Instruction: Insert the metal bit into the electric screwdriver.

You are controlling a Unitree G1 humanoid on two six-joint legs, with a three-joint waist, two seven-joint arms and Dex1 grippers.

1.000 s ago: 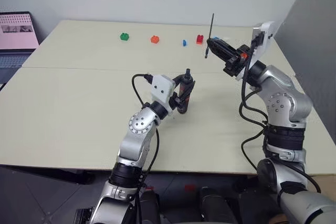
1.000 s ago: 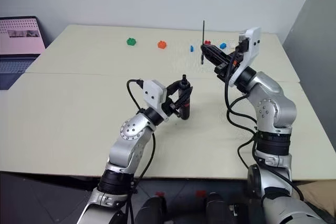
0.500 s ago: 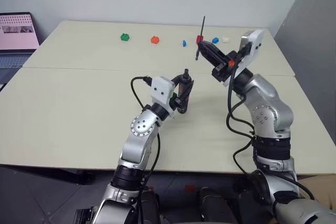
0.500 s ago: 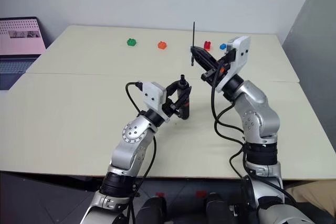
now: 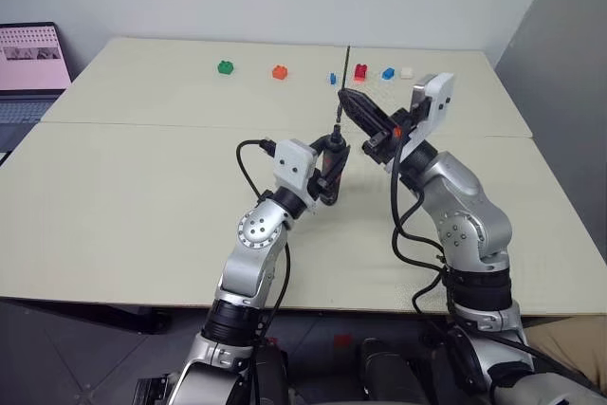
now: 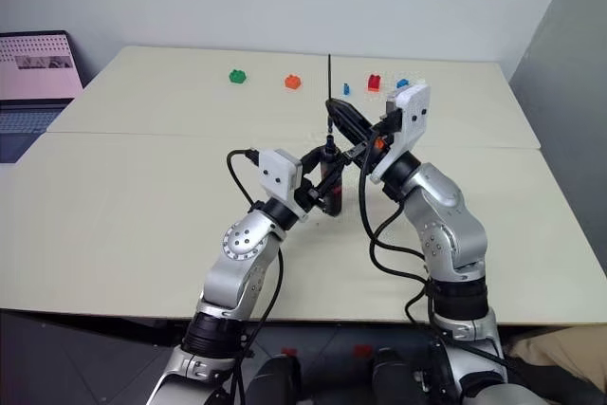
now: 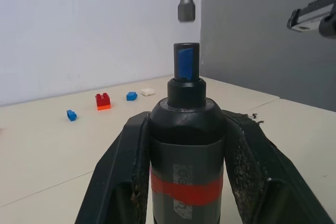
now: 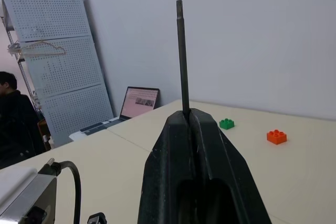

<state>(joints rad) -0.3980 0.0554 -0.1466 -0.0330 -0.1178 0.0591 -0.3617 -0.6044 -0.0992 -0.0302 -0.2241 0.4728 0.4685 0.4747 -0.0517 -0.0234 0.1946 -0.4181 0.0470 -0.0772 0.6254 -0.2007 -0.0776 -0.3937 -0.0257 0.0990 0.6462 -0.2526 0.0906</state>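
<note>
Nearest, above the middle of the pale beige surface [image 5: 114,206], the pen-shaped electric screwdriver [image 7: 186,145] with its black body, red and grey band and small blue tip is held upright by the left gripper [image 5: 331,170], whose jaws are closed against both sides of the body. In the left wrist view the blue tip points upward, and the lower end of the thin, dark grey metal bit [image 5: 345,71] hangs just above it, apart from it and almost in line.

Just beyond and to the right, the bit is gripped by the right gripper [image 5: 347,100]; the jaws are shut tight on its lower part, and the rod is seen standing upright above them, with a short end showing below.

Toward the far edge of the surface a row of small plastic bricks is laid out: a green brick [image 5: 225,66], an orange brick [image 5: 280,71], a small blue brick [image 5: 333,78], a red brick [image 5: 360,70], another blue brick [image 5: 388,73] and a white brick [image 5: 407,72]. Beyond the far left corner, an open laptop [image 5: 28,68] is seen.
</note>
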